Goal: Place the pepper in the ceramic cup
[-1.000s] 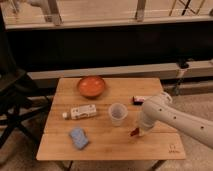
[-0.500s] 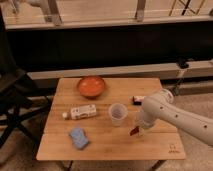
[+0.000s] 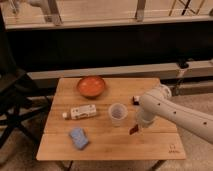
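Observation:
The ceramic cup (image 3: 116,113) stands upright near the middle of the wooden table (image 3: 150,147). It is pale and has no handle. My gripper (image 3: 136,126) points down just right of the cup, at the end of the white arm reaching in from the right. It is shut on the pepper (image 3: 133,130), a small dark red piece hanging below the fingers, close above the tabletop. The pepper is beside the cup, not over it.
An orange-red bowl (image 3: 91,86) sits at the back of the table. A white bottle (image 3: 82,111) lies on its side left of the cup. A blue sponge (image 3: 78,138) lies at the front left. A small dark box (image 3: 135,100) shows behind the arm. A black chair (image 3: 12,100) stands to the left.
My arm has risen slightly, lifting the gripper and pepper a little higher beside the cup. The other things have not moved.

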Robot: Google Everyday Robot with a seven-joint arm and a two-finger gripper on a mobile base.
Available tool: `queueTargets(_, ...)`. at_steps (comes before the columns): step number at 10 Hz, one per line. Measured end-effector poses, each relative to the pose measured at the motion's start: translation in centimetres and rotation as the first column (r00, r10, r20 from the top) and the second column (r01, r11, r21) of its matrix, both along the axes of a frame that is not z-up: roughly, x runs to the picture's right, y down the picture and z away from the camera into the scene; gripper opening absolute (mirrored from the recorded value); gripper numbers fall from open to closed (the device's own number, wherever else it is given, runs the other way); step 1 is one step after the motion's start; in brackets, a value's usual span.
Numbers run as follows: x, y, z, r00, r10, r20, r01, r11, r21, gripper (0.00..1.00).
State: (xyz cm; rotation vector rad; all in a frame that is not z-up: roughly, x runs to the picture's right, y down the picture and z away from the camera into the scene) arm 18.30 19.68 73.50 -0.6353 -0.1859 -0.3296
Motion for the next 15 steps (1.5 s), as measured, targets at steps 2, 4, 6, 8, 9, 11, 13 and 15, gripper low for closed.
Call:
queueTargets(2, -0.4, -0.6, -0.8, 1.0, -0.007, 0.0, 0.007, 1.0, -0.001, 0.0)
queueTargets(4, -0.7, -1.8, -2.5, 1.0, -0.015, 0.001, 0.015, 0.9999, 0.004, 0.0)
queueTargets(6, -1.1, -2.9, -4.0, 1.0, -0.023, 0.002, 0.023, 0.9997, 0.009, 0.0)
queueTargets(8, -1.5, -3.2, -4.8, 1.0, -0.031, 0.006, 0.031, 0.9995, 0.01, 0.0)
queueTargets(9, -1.9, -3.1, -5.0, 0.999, -0.038, 0.01, 0.038, 0.9992, 0.009, 0.0)
queueTargets(11, -3.0, -2.8, -5.2, 0.999, -0.05, 0.014, 0.05, 0.9987, 0.005, 0.0)
queueTargets(13, -3.3, -2.7, -5.3, 0.998, -0.057, 0.017, 0.057, 0.9984, 0.005, 0.0)
queueTargets(15, -3.2, -2.7, -5.3, 0.998, -0.055, 0.015, 0.054, 0.9985, 0.004, 0.0)
